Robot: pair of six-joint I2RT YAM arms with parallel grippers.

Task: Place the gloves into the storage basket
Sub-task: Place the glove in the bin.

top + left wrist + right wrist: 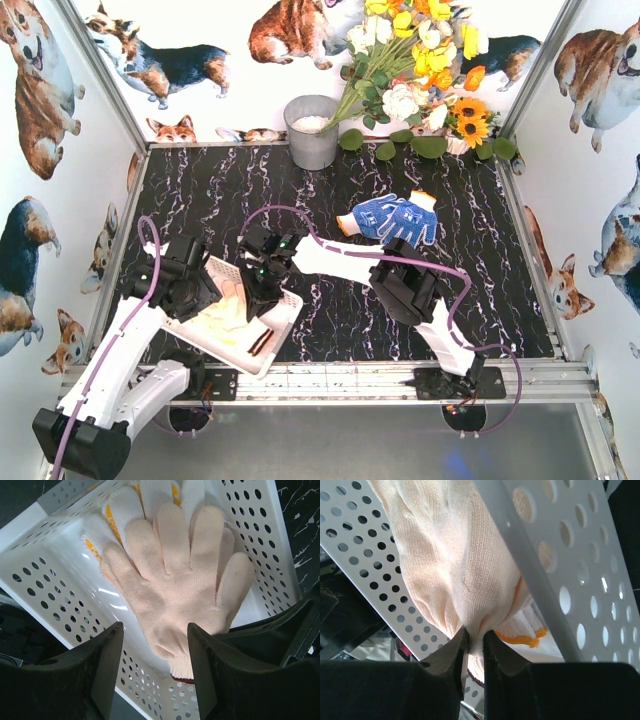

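Basket (pixel 40 580) holds cream glove (pixel 175 580), pinched by right claw (pixel 476 634).

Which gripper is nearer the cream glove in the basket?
Right. The right gripper pinches the cream glove near its cuff; the left gripper hangs open just above it, apparently not touching.

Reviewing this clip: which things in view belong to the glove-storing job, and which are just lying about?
Job: cream glove, pinched by the right end effector; blue dotted gloves on the table; storage basket.
Lying about: grey bucket; flower bunch.
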